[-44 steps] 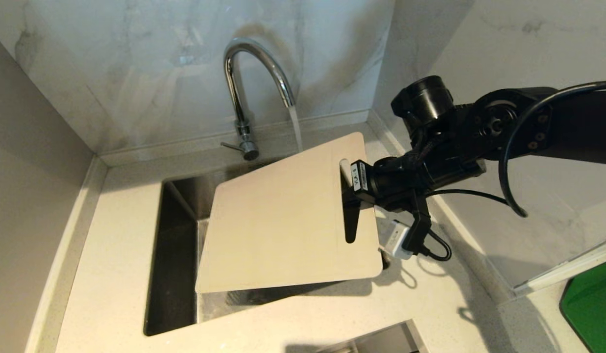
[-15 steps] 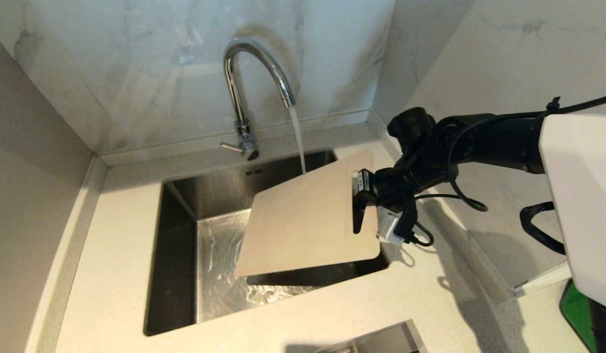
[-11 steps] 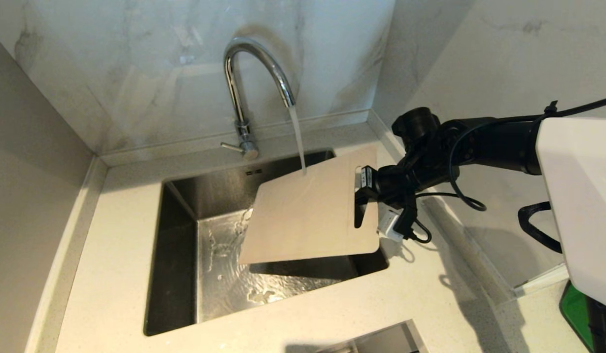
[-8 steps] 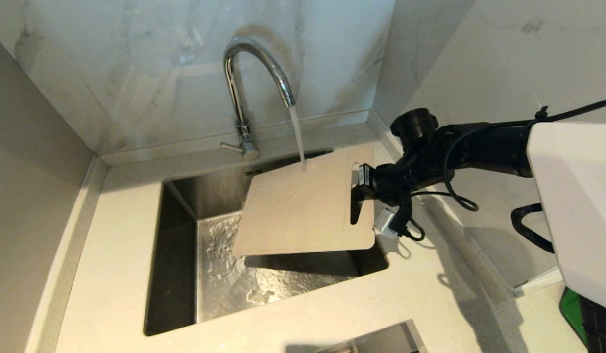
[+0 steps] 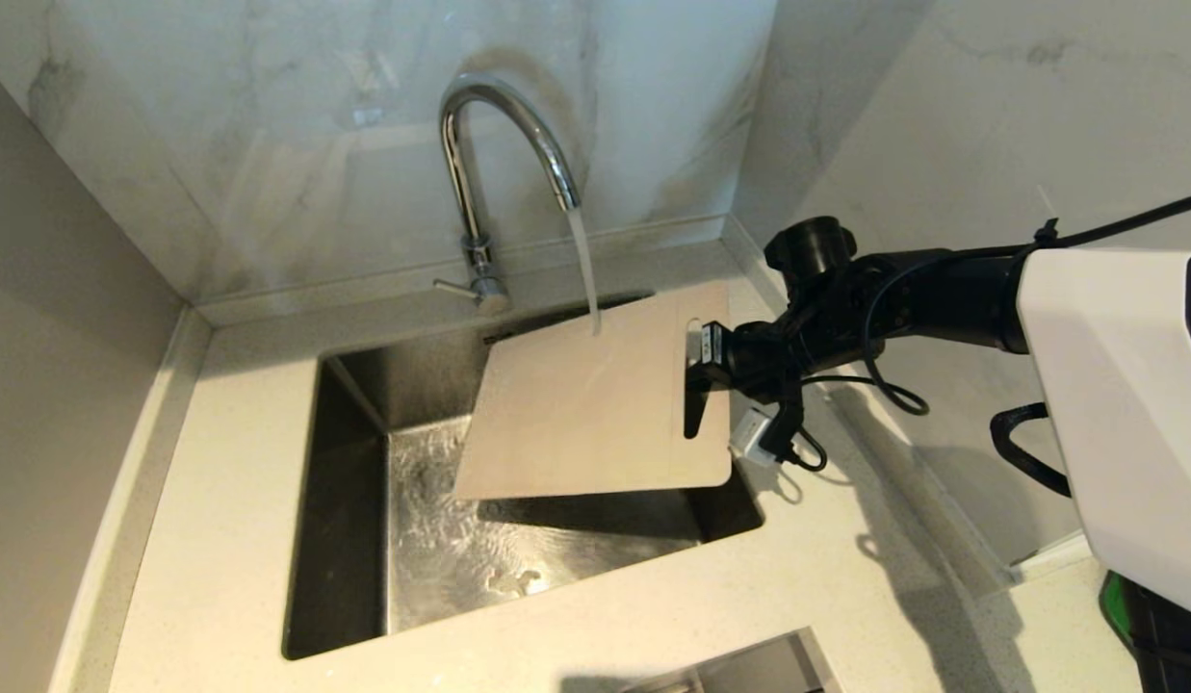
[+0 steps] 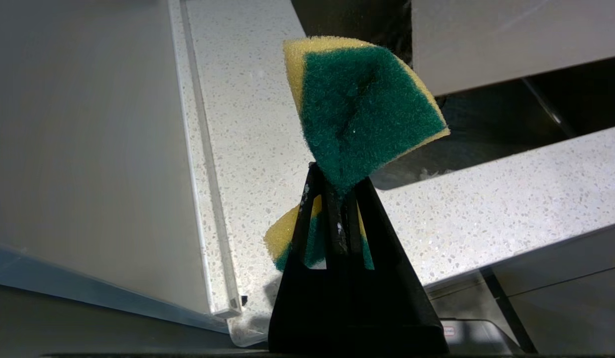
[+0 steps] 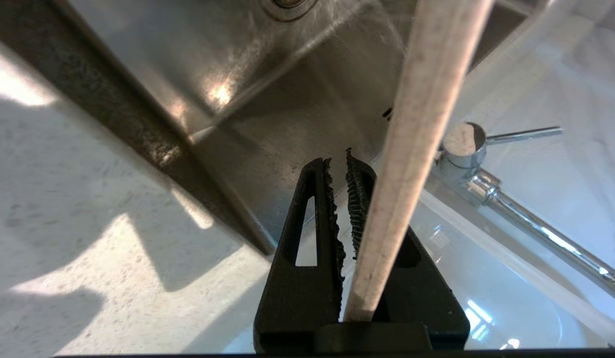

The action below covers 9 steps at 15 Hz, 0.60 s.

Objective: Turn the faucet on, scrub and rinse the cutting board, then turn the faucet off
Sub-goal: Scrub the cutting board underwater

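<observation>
You had the right gripper [image 5: 693,371] clamped on the cutting board [image 5: 585,404] at its slot end, tilted over the sink [image 5: 345,539] so faucet [image 5: 504,144] water apparently ran off. Your left gripper [image 6: 332,199], parked aside, pinched the sponge [image 6: 362,104].

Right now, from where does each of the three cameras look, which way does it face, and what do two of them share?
Head view: from the robot's head, forward and down at the sink, running faucet and cutting board; the right arm and right gripper show.
Left wrist view: behind the left gripper, shut on a sponge, facing the counter.
Right wrist view: behind the right gripper, facing the sink and faucet.
Shared: head and right wrist views both show the cutting board.
</observation>
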Tool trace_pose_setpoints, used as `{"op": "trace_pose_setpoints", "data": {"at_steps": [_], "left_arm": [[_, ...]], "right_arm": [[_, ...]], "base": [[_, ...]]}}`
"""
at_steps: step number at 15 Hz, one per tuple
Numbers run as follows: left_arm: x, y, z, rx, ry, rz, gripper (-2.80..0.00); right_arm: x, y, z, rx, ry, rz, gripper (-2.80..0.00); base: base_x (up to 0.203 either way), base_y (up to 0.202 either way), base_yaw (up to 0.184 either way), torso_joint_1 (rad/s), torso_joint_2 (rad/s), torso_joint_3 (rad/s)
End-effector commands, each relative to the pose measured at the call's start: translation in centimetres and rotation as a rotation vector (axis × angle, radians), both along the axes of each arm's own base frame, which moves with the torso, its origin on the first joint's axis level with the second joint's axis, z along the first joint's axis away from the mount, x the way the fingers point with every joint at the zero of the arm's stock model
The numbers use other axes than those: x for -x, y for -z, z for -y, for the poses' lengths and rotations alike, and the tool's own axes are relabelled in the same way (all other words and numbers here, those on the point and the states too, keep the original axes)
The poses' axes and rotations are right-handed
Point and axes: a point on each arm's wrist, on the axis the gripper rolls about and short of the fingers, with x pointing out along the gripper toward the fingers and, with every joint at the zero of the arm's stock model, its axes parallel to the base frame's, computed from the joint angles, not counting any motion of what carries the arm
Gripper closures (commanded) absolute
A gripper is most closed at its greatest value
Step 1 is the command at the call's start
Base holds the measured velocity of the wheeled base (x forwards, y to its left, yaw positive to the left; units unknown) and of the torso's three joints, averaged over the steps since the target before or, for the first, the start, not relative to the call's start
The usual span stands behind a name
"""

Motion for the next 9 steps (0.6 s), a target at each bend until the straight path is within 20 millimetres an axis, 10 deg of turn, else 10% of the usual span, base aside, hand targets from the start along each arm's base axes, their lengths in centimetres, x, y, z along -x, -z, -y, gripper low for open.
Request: {"op": "trace_pose_setpoints", "data": {"at_steps": [1, 9], "left_arm": [[0.0, 0.0, 0.0, 0.000, 0.000, -0.001, 0.00], [0.0, 0.1, 0.0, 0.000, 0.000, -0.002, 0.00]], "right_arm": [[-0.1, 0.4, -0.3, 0.005, -0.021, -0.001, 0.00], [-0.4, 1.0, -2.3, -0.021, -0.081, 0.030, 0.00]], "base": [[0.000, 0.000, 0.000, 0.000, 0.00, 0.000], [0.000, 0.000, 0.000, 0.000, 0.00, 0.000]]}}
